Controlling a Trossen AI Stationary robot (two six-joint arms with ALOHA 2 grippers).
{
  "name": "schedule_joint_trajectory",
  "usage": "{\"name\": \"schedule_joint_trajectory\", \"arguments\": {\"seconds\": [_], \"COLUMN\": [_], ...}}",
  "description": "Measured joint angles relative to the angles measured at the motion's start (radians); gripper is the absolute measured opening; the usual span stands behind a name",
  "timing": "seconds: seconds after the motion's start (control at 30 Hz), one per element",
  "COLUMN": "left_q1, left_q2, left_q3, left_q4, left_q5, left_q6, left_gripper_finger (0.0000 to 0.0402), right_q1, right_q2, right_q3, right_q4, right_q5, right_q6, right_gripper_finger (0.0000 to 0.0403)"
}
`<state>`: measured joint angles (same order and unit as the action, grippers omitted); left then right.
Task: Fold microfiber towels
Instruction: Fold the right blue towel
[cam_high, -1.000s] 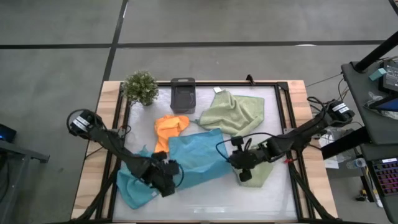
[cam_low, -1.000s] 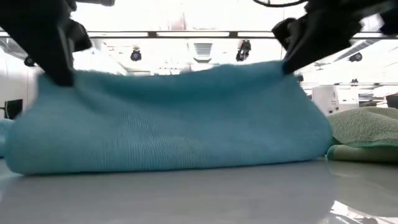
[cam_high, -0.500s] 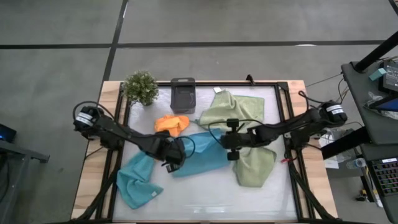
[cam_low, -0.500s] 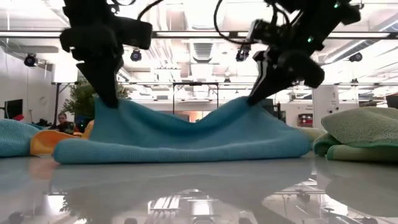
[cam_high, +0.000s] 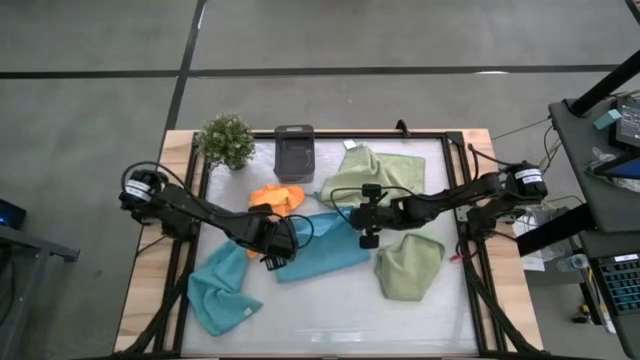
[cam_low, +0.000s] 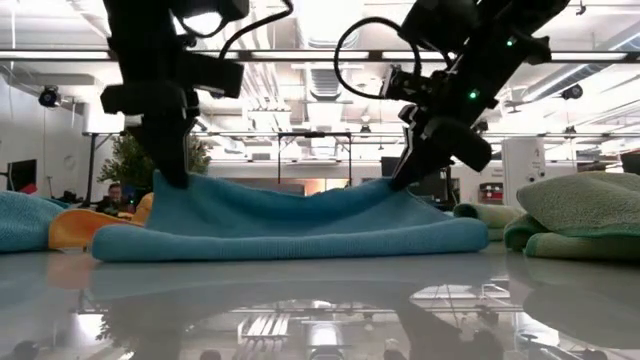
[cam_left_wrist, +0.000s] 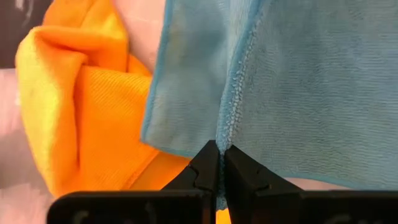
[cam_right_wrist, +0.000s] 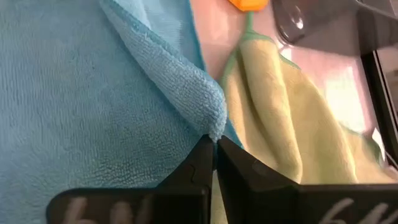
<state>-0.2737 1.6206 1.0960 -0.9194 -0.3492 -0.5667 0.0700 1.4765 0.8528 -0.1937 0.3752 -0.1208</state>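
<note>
The soft, looped-pile light blue microfiber towel (cam_high: 318, 247) lies doubled over at the middle of the white desk (cam_high: 330, 315), its long axis running side to side between the arms. The left gripper (cam_high: 277, 247) and the right gripper (cam_high: 366, 231) each have jaws closed on one of its far corners. The folded edge faces the near side, so the pinched corners likely need only be lowered; a crumpled orange microfiber cloth (cam_left_wrist: 81, 106) touches the left end, and a sage green towel (cam_right_wrist: 280, 124) lies just beside the right.

Mid-tabletop, one light blue towel (cam_high: 318, 252) lay folded over, its two far corners pinched up so the top edge sagged between them. The orange towel (cam_high: 276, 197) sat crumpled just behind its left end, touching it. A second light blue towel (cam_high: 218, 293) lay rumpled at front left. One sage green towel (cam_high: 376, 176) spread loosely at the back, another (cam_high: 408, 266) lay bunched front right.
</note>
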Motion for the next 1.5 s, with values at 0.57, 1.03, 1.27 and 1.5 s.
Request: {"name": "schedule_joint_trajectory", "arguments": {"seconds": [0.57, 1.03, 1.27, 1.5], "left_q1": [0.002, -0.021, -0.075, -0.107], "left_q2": [0.0, -0.017, 0.042, 0.145], "left_q3": [-0.021, -0.001, -0.028, -0.033], "left_q4": [0.021, 0.238, 0.416, 0.53], "left_q5": [-0.112, -0.019, -0.011, 0.031], "left_q6": [-0.001, 0.049, 0.046, 0.02], "left_gripper_finger": [0.0095, 0.0159, 0.0093, 0.0026], "right_q1": [-0.036, -0.014, 0.053, 0.079], "right_q2": [-0.002, -0.088, -0.02, 0.088], "right_q3": [0.0, -0.003, -0.024, -0.025], "right_q4": [-0.003, -0.012, 0.129, 0.222], "right_q5": [0.0, -0.352, -0.384, -0.375], "right_q6": [0.035, 0.118, 0.151, 0.225], "right_gripper_finger": [0.012, 0.0104, 0.0032, 0.0009]}}
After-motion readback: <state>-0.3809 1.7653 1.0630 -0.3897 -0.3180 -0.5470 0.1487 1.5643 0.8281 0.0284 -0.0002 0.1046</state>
